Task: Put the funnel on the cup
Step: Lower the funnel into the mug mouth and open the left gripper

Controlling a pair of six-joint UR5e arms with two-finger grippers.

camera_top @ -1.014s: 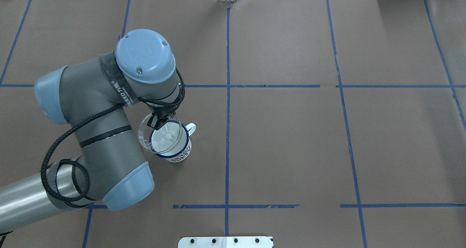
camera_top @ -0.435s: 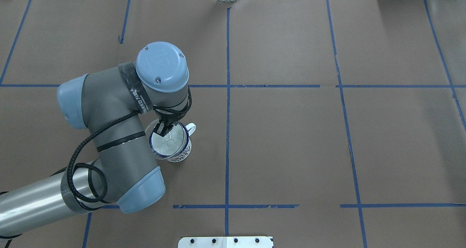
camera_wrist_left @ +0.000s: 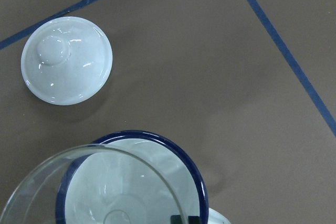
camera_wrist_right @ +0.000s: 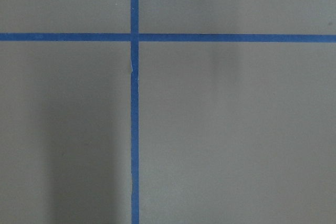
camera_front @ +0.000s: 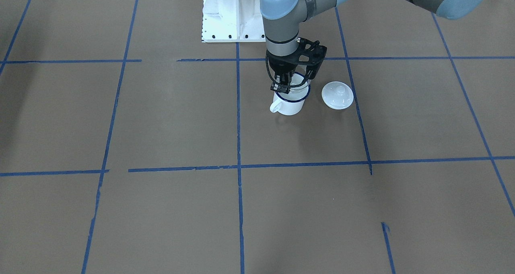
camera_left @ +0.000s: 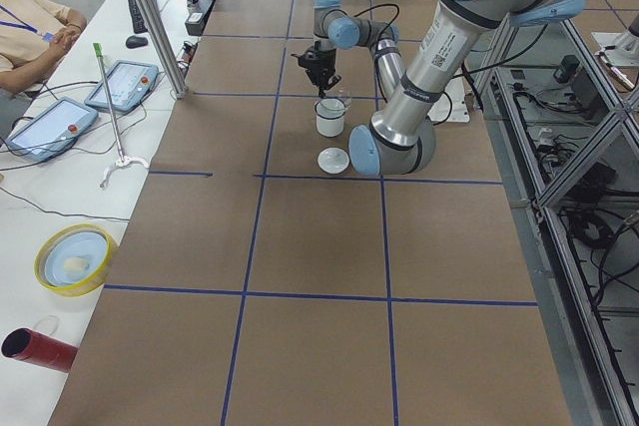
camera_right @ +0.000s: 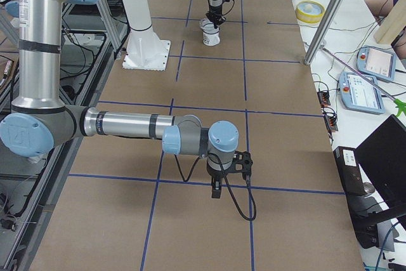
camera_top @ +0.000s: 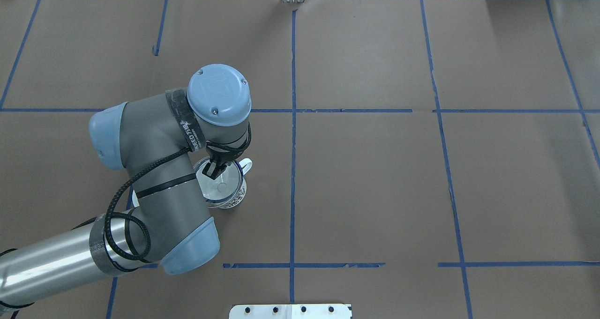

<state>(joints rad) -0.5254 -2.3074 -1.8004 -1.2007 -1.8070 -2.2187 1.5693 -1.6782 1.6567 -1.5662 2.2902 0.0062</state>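
The white cup (camera_top: 236, 195) with a dark blue rim stands on the brown table, its handle (camera_top: 246, 164) pointing away from the robot. My left gripper (camera_top: 212, 169) is shut on the rim of the clear funnel (camera_top: 220, 186) and holds it over the cup's mouth, slightly off-centre toward the robot's left. In the front view the funnel (camera_front: 299, 87) sits at the cup's (camera_front: 290, 107) rim. The left wrist view shows the funnel's rim (camera_wrist_left: 47, 174) overlapping the cup's rim (camera_wrist_left: 195, 174). My right gripper (camera_right: 216, 192) hangs just above the table far to the right; it is open.
A white domed lid with a knob (camera_front: 337, 95) lies on the table beside the cup, on the robot's left; it also shows in the left wrist view (camera_wrist_left: 66, 60). The left arm's elbow (camera_top: 154, 202) hangs over that area. Blue tape lines (camera_top: 293, 136) grid the table.
My left arm has moved down with the funnel. The funnel went from overhanging the cup's left side to lying almost fully over its mouth.
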